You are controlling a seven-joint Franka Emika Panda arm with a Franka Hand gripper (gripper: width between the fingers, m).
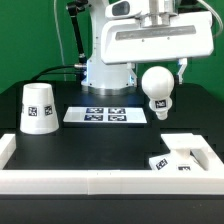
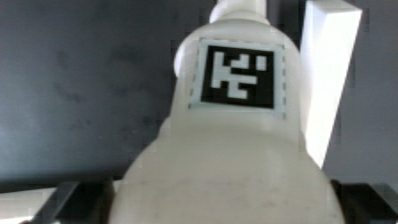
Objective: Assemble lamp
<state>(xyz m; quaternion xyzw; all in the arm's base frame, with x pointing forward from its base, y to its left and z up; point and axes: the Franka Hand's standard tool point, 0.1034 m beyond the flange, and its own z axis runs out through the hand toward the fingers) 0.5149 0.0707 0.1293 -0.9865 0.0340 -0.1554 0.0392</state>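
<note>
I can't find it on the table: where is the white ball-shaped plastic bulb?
Exterior view's right: the gripper holds the bulb in the air, just right of the marker board, near the flat white base.

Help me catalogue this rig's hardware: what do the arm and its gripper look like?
The arm is glossy white with rounded links. The gripper has a wide, boxy white body and two slim fingers. Black cables run beside it. No markings are legible.

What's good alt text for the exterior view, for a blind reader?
The gripper holds the ball-shaped bulb above a black table. The shade stands at the exterior view's left, the marker board lies centre, the square base lower right.
</note>
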